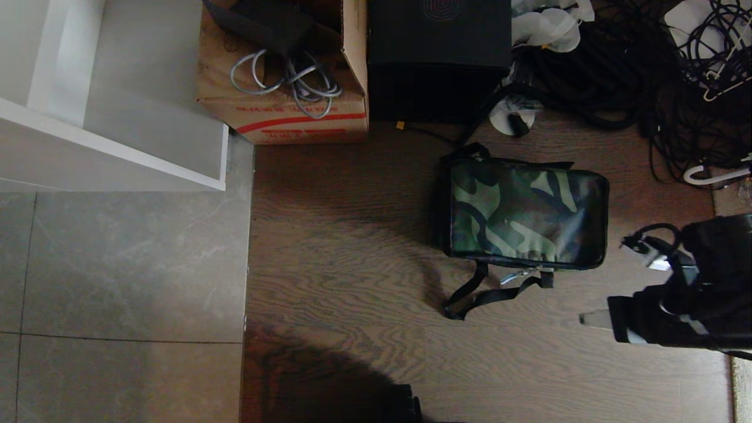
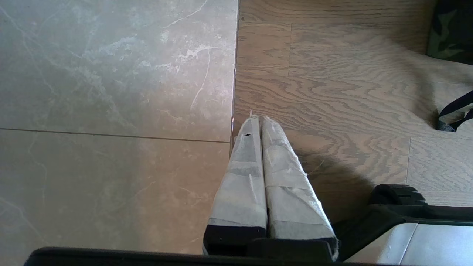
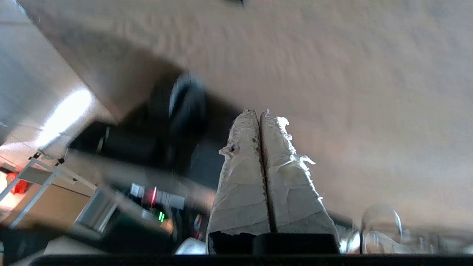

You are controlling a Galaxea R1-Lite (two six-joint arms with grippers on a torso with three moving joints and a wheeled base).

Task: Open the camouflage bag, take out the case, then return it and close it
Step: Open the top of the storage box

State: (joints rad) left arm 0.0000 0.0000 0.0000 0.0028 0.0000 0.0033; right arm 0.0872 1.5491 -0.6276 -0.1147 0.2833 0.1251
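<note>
Floor's half grey tile (image 1: 117, 270), half wood planks (image 1: 341, 247). Up top there's a brown cardboard box (image 1: 282, 111) with a red stripe and grey cables (image 1: 288, 79) inside, touching a plain black box (image 1: 437, 59). Messy black cords (image 1: 634, 76) beyond.

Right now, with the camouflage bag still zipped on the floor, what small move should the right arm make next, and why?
Probably bring the right gripper across toward the camouflage bag, aiming at the zipper pull on its near edge. The bag lies shut on the wood floor, and the right arm sits off to its right, fingers closed and empty. The left gripper is parked, shut.
</note>
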